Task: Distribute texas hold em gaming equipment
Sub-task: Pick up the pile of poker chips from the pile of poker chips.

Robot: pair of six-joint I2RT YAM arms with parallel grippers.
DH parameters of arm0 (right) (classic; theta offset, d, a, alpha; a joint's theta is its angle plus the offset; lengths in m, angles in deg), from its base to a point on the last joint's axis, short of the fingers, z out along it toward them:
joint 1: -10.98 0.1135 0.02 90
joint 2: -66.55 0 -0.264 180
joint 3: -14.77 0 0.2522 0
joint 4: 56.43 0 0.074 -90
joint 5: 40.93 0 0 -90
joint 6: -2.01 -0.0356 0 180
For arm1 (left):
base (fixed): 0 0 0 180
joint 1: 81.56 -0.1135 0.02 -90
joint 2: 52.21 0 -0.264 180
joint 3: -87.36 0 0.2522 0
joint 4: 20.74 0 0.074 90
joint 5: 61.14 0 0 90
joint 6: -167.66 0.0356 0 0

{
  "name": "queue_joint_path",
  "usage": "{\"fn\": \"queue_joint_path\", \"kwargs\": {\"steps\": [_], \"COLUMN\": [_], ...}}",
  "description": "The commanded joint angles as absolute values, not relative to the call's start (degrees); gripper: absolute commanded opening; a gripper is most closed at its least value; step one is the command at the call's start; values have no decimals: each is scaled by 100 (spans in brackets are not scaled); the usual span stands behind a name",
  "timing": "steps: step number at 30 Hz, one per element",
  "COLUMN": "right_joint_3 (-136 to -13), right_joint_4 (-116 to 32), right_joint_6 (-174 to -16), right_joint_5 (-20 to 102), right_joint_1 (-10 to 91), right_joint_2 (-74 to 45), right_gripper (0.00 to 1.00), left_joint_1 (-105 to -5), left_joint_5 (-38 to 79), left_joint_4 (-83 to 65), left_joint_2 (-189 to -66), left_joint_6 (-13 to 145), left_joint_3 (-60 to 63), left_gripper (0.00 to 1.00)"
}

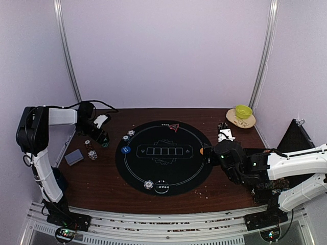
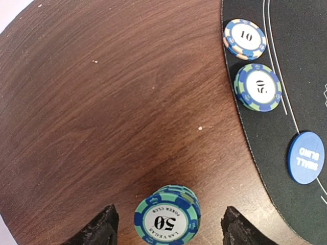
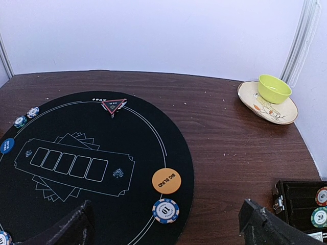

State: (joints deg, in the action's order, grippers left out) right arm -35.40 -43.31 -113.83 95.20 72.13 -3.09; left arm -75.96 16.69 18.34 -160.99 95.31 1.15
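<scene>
Partly done: blue button (image 2: 306, 157), orange button (image 3: 166, 180), red triangle (image 3: 113, 105) and a few chips (image 2: 258, 87) on the mat (image 1: 179, 171), card deck (image 1: 74, 157) and chip stack (image 2: 167, 220) off it on the table (image 2: 102, 102); left gripper (image 2: 169, 212) spread around that stack without contact, right gripper (image 3: 167, 206) spread wide, empty.

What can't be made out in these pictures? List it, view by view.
- Left wrist: chip stack seen from above; chip count unclear.
- Right wrist: chip case runs off the lower right corner; contents mostly hidden.
- Top: chips by the left arm too small to read.
</scene>
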Motion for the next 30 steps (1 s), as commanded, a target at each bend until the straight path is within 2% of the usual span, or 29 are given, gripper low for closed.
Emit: {"fn": "queue_joint_path", "kwargs": {"steps": [1, 9, 14, 30], "right_joint_3": [-3677, -3682, -3686, -3686], "right_joint_4": [-4267, -4265, -4267, -4265], "right_joint_6": [-11367, -11366, -11365, -11365], "right_joint_5": [9667, 9679, 9680, 9693], "right_joint_1": [7249, 7249, 7254, 7261], "right_joint_2": [-252, -254, -259, -261], "right_gripper": [100, 100, 100, 100], "left_joint_1": [-7623, -7621, -7620, -7617], "left_joint_5": [1721, 1760, 1769, 1764], "left_joint_4": [1640, 1649, 1641, 1631], "left_joint_2": [-16212, -16234, -16232, -16236], "left_joint_6": [9488, 9497, 9474, 9466], "left_joint_3": [48, 72, 74, 117], "left_gripper": [72, 71, 65, 58]}}
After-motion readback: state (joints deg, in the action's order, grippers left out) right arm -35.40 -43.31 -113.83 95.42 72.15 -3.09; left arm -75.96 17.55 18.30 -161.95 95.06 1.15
